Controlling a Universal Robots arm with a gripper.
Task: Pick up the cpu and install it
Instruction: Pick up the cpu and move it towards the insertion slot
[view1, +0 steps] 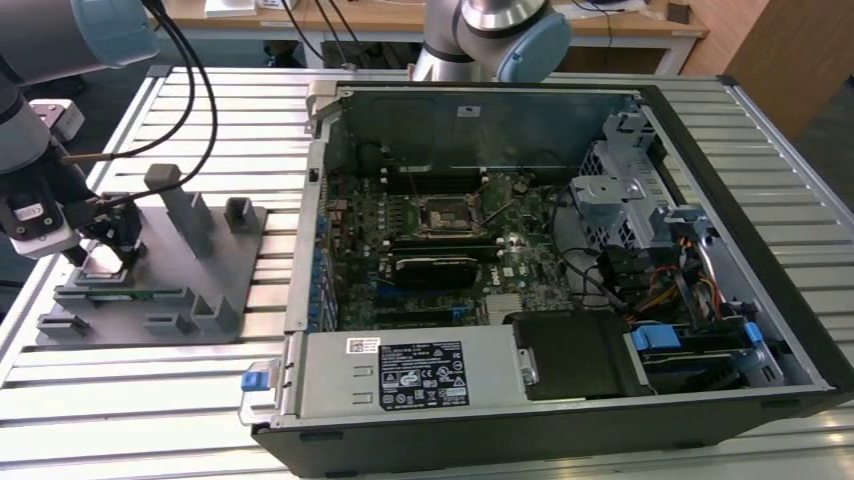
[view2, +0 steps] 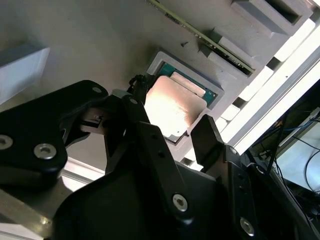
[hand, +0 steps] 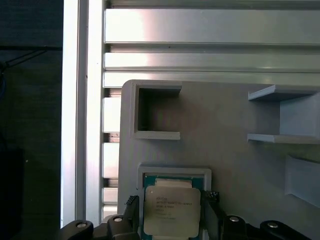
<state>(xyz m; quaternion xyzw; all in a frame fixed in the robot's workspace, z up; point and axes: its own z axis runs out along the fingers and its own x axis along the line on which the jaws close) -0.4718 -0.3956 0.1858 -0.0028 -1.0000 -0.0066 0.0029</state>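
Observation:
The cpu (hand: 172, 211), a small square chip with a shiny metal top, lies flat in a square recess of the grey plastic fixture (hand: 235, 115). In the second wrist view the cpu (view2: 175, 102) glares bright. My gripper (hand: 170, 202) is down over it, one black finger on either side, with a thin gap on at least one side. The second wrist view shows the gripper (view2: 172, 111) straddling the chip the same way. In the exterior view the gripper (view1: 107, 264) stands on the fixture (view1: 200, 275) at the exterior view's left, the chip's shiny top still showing. The dark socket frame (view1: 445, 215) sits mid-motherboard.
An open computer case (view1: 747, 140) lies on the slatted aluminium table (view1: 147, 400), to the exterior view's right of the fixture. Below the socket lies a black rectangular block (view1: 434, 270). Upright grey posts (view1: 180, 205) rise from the fixture close beside the gripper. Cables (view1: 200, 90) hang above.

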